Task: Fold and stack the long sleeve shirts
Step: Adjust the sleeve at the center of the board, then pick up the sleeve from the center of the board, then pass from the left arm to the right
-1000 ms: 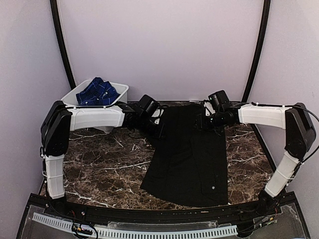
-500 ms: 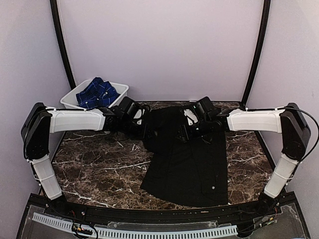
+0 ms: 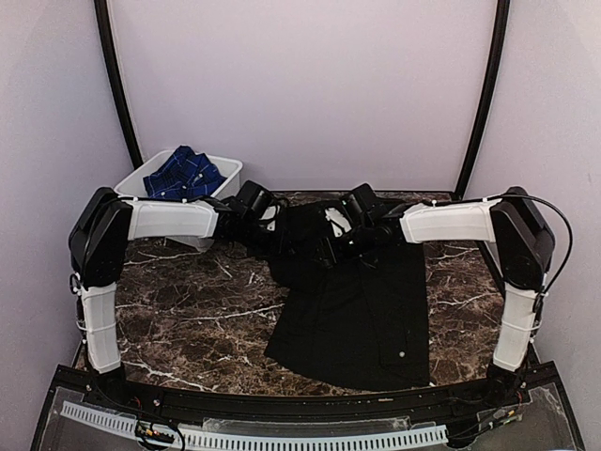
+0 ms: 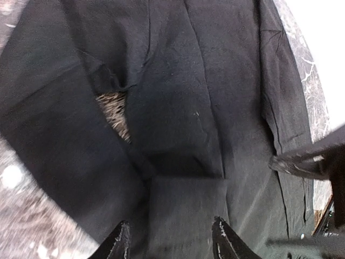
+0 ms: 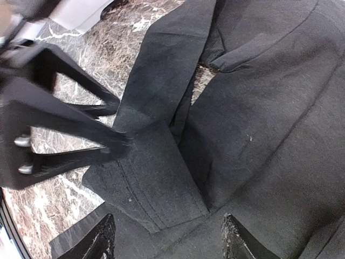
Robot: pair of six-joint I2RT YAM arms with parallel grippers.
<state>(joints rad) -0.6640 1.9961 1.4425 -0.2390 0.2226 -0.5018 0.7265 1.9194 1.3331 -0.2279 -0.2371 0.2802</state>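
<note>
Left gripper (image 4: 170,240), right gripper (image 5: 167,237) nearer over black shirt (image 3: 366,310); checked shirt (image 3: 183,176) overhead only.

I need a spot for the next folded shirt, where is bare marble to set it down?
Most bare marble lies left of the black shirt, toward the left arm's base. A narrow strip runs along the shirt's right side. The far edge is crowded: left pincer and right pincer hang open over the shirt, white tub in the left corner.
</note>
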